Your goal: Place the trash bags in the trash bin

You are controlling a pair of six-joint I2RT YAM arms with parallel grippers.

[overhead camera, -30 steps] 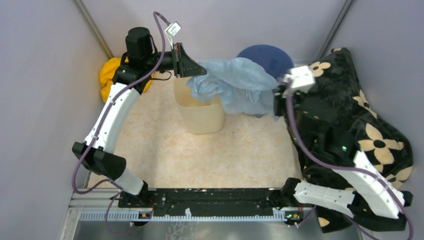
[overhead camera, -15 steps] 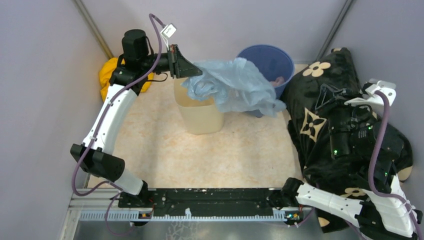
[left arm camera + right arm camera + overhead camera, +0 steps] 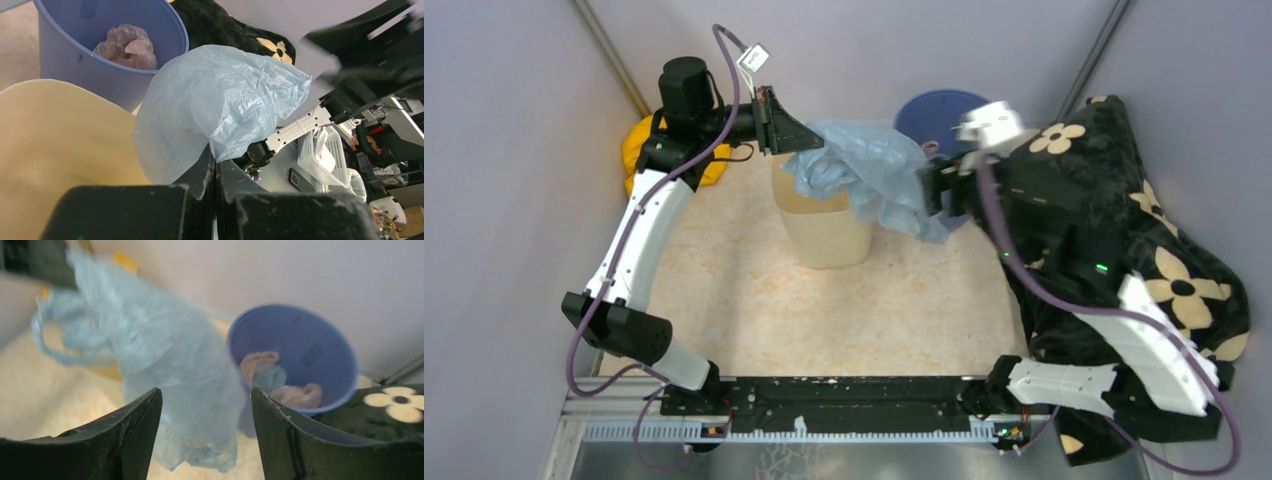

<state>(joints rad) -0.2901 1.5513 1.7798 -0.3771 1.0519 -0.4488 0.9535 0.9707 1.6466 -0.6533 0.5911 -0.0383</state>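
Note:
A pale-blue trash bag [image 3: 869, 170] hangs crumpled over the cream trash bin [image 3: 826, 238], draping off to the bin's right. My left gripper [image 3: 812, 140] is shut on the bag's left corner above the bin's rim. In the left wrist view its fingers [image 3: 216, 164] pinch the trash bag [image 3: 220, 105] beside the bin [image 3: 50, 150]. My right gripper [image 3: 930, 192] is at the bag's lower right edge, open. In the right wrist view its jaws [image 3: 205, 395] stand wide apart, and the blurred bag [image 3: 170, 370] hangs ahead of the gap, untouched.
A round blue bucket [image 3: 944, 105] with crumpled plastic inside stands just behind the right gripper. A black flowered blanket [image 3: 1124, 200] covers the right side. A yellow cloth [image 3: 637, 150] lies in the back left corner. Grey walls close in on three sides.
The right arm swung away to the far right, then came back to the bag's lower right edge with its jaws opened wider. The left gripper drifted slightly left, still holding the bag.

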